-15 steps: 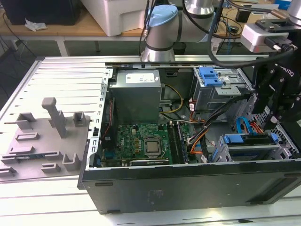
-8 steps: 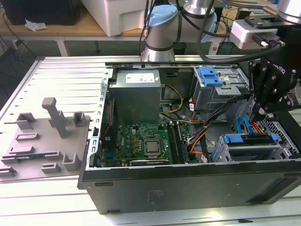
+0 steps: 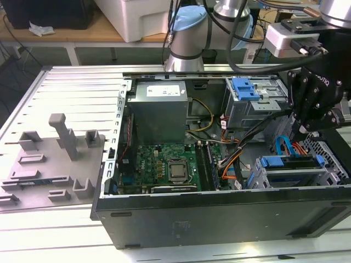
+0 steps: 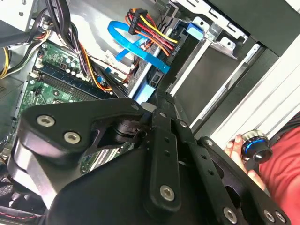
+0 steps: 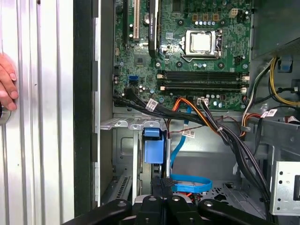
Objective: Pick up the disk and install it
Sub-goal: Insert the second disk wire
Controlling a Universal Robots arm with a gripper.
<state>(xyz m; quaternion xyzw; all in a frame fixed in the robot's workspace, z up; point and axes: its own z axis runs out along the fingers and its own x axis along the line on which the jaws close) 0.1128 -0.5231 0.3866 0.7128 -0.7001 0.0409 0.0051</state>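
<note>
A flat rectangular silver disk (image 3: 288, 163) in a blue plastic carrier frame sits in the grey metal drive cage (image 3: 258, 178). This is at about 4 o'clock inside the open black tower computer case (image 3: 219, 219). In the exterior view the disk stands on its long edge with its blue frame edge up. Its long axis runs from 9 o'clock to 3 o'clock, roughly parallel to the case's near wall. In the first wrist view it appears edge-on (image 5: 153, 151), a narrow blue-capped slab lodged in the cage.

The black two-fingered tool (image 3: 298, 136) hangs at 12 o'clock over the disk, pointing straight down. In both wrist views its fingers lie closed against each other (image 5: 165, 183) (image 4: 158, 96), with the tips in the air above the disk's upper edge. They do not pinch that edge.

A flat bright-blue ribbon cable (image 3: 283, 145) loops just beside the tool. The green motherboard (image 3: 164, 164) lies at 9 o'clock from the disk, and the big grey metal box with a white sticker (image 3: 159, 107) is at 10 o'clock.

The case rests on a slatted aluminium tabletop (image 3: 71, 87), which also carries a grey moulded fixture (image 3: 60, 159) at 9 o'clock from the case. A person's hand (image 5: 6, 82) rests on the tabletop beside the case.
</note>
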